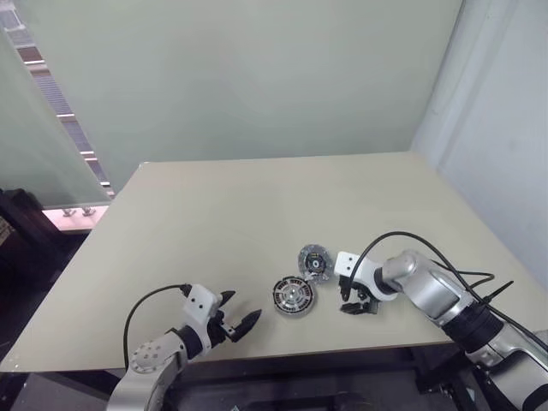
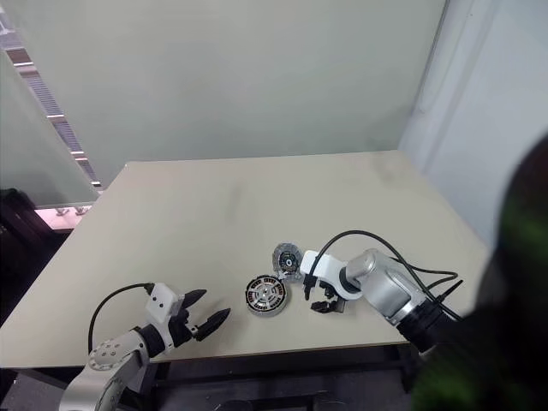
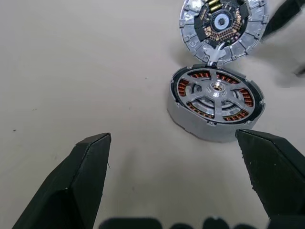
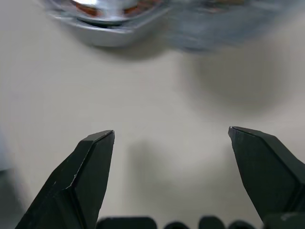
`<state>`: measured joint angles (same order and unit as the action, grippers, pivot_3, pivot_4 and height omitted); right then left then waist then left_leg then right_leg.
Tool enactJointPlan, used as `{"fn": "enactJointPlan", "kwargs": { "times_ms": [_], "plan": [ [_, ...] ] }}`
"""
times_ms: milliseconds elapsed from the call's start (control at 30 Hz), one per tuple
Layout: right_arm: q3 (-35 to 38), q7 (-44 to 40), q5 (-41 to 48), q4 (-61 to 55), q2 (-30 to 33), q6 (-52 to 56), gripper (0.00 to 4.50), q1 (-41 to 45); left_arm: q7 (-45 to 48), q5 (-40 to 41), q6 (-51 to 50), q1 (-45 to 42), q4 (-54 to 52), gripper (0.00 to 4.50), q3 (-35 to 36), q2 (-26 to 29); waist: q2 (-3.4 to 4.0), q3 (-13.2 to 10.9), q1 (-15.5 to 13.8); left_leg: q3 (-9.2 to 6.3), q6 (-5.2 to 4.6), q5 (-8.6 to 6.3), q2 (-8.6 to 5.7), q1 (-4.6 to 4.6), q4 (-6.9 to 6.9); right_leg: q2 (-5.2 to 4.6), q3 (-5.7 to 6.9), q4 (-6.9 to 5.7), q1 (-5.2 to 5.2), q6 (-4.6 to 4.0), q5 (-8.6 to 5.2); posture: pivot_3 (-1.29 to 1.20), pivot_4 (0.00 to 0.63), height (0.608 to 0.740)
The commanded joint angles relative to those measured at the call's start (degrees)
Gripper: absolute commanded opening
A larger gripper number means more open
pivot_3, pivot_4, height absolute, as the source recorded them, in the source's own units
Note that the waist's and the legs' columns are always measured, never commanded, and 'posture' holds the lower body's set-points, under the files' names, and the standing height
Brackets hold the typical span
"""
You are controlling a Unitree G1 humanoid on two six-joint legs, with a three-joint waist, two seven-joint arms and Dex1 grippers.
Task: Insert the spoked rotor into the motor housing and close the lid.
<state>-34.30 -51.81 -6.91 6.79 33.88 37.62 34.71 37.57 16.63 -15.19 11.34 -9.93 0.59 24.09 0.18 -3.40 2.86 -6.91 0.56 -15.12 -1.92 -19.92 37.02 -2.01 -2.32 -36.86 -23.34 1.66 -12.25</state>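
Copper windings show through silver spokes in the housing (image 3: pixel 215 101), so I judge the rotor (image 3: pixel 217 90) to be seated already: its spokes meet at a hub in the middle of the round grey shell. That leaves the lid (image 3: pixel 220 24). It stands open, raised off the counter (image 1: pixel 223 223), touching the housing's rim at about one o'clock from it in the head view, and the face turned up looks like a small circuit ring with a dark hub. It is not on the housing yet, so closing is the step still to do.

The right tool (image 1: pixel 357 304) hangs low over the counter just beside both parts, at about three o'clock from the housing and five o'clock from the lid. Its two black fingers (image 4: pixel 86 176) stand wide apart with nothing but bare counter between them. The left tool (image 1: pixel 238 325) sits near the counter's front edge, at about eight o'clock from the housing, pointing at it; its fingers (image 3: pixel 76 186) are spread just as wide and hold nothing.

Nothing else lies on the counter. In my judgement the awkward part is the lid itself: thin, flat and pressed against the housing, so a finger has room to get under its raised free edge but could nudge the housing. The right arm's black cable (image 1: pixel 402 240) loops above the wrist, clear of the parts.
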Motion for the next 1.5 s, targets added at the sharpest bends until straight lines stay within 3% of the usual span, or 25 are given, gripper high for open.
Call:
{"fn": "enactJointPlan", "kwargs": {
  "times_ms": [33,233,400,600,900,1133,1300,1500],
  "plan": [
    [3.22,7.93,-3.43,7.31,-2.97,-12.90,4.18,3.01,0.23,0.34,0.09,-1.24,-2.53,4.50,-0.02,0.40,-0.01,0.00,-0.01,0.04,0.00,0.00,0.01,0.00,0.00,0.00,-0.02,0.00,-0.01,0.00,0.00,0.00,0.000,0.740],
    [3.29,13.37,-7.51,17.37,-7.07,-27.22,4.18,4.61,0.38,0.25,0.55,-1.64,-1.99,4.50,-0.25,0.18,-0.01,0.01,-0.04,0.00,0.00,0.00,0.00,0.00,-0.04,0.01,-0.03,-0.02,0.00,0.00,0.03,0.00,0.000,0.740],
    [7.59,10.51,-0.91,12.04,-13.31,-27.30,4.18,1.85,0.67,0.16,1.31,-1.37,-1.27,4.50,-0.10,0.12,-0.01,0.00,0.00,-0.03,-0.01,-0.01,0.00,0.01,-0.09,0.03,-0.07,-0.03,-0.03,-0.12,0.10,0.00,0.000,0.740],
    [6.71,7.56,0.29,5.73,-17.69,-23.51,4.18,-1.59,0.88,-0.04,1.85,-1.66,-0.41,4.50,-0.34,-0.16,0.01,0.01,-0.02,-0.08,-0.01,0.00,0.02,0.07,-0.09,0.07,-0.05,-0.07,0.01,-0.12,0.11,0.00,0.000,0.740],
    [4.84,4.89,-3.78,6.11,-15.01,-22.45,4.18,-2.57,1.01,-0.07,2.87,-1.66,0.46,4.50,-0.03,-0.07,0.00,0.01,-0.03,-0.01,0.00,0.01,0.00,0.10,0.04,0.06,-0.08,-0.08,0.08,-0.13,0.10,0.00,0.000,0.740],
    [6.56,-3.19,-1.57,4.13,-9.53,-18.81,4.18,-0.42,1.17,-0.07,3.41,-1.43,0.77,4.50,-0.18,-0.14,0.00,0.01,-0.03,-0.02,0.00,0.01,0.00,0.10,0.04,0.06,-0.07,-0.08,0.09,-0.13,0.10,0.00,0.000,0.740],
    [11.91,-6.28,5.16,3.78,-11.08,-16.12,4.18,0.52,1.53,-0.10,3.61,-1.58,1.15,4.50,-0.27,-0.08,0.00,0.01,-0.02,-0.02,-0.01,0.00,0.05,0.12,0.00,0.09,-0.03,-0.11,0.06,-0.13,0.10,0.00,0.000,0.740],
    [16.06,-4.06,9.77,6.86,-16.76,-14.73,4.18,1.76,1.88,-0.14,3.61,-2.13,1.72,4.50,-0.17,0.06,0.01,0.01,-0.01,-0.01,-0.01,0.00,0.05,0.12,0.01,0.09,-0.04,-0.11,0.07,-0.13,0.11,0.00,0.000,0.740]
  ]
}}
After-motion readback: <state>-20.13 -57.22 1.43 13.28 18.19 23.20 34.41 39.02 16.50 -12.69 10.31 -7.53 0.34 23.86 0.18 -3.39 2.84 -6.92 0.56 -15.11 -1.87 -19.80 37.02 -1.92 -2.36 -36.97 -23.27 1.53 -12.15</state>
